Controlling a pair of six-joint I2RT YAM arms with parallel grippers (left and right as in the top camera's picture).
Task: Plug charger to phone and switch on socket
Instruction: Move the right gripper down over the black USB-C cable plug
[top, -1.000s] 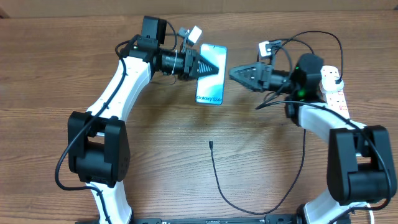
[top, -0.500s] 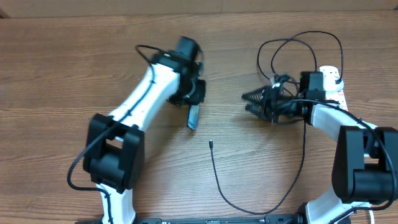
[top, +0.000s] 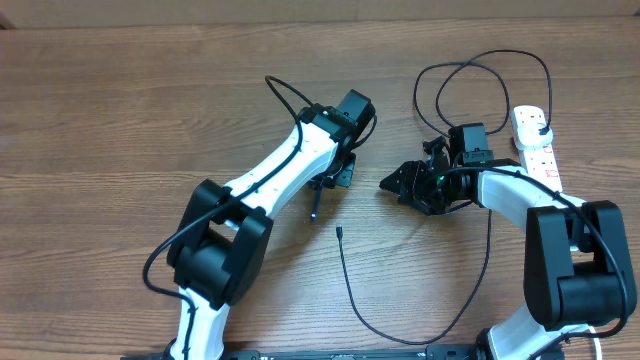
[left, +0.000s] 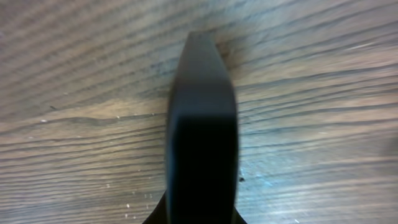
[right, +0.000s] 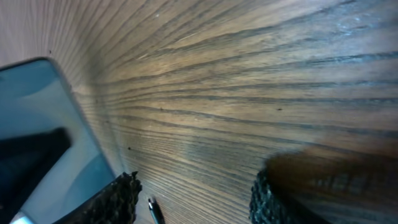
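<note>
My left gripper (top: 325, 186) is shut on the phone (top: 314, 202), which stands on its edge and shows from overhead as a thin dark strip. In the left wrist view the phone's dark edge (left: 202, 124) fills the middle between my fingers (left: 200, 218). My right gripper (top: 392, 185) is open and empty, low over the table to the right of the phone. The right wrist view shows the phone's pale blue screen (right: 37, 124) at left and the charger's connector tip (right: 154, 211) between my open fingers (right: 193, 199). The charger tip (top: 340, 233) lies on the table; its cable loops toward the socket (top: 538, 150).
The black charger cable (top: 400, 338) (top: 480, 62) curves along the front of the table and up the right side, and loops behind the right arm. The socket's thick white cord runs on toward the front right. The table is wood (top: 120, 120).
The left arm has turned the phone from flat to standing on its edge and carried it slightly left and toward the front. The right gripper has dropped lower and moved toward the front.
</note>
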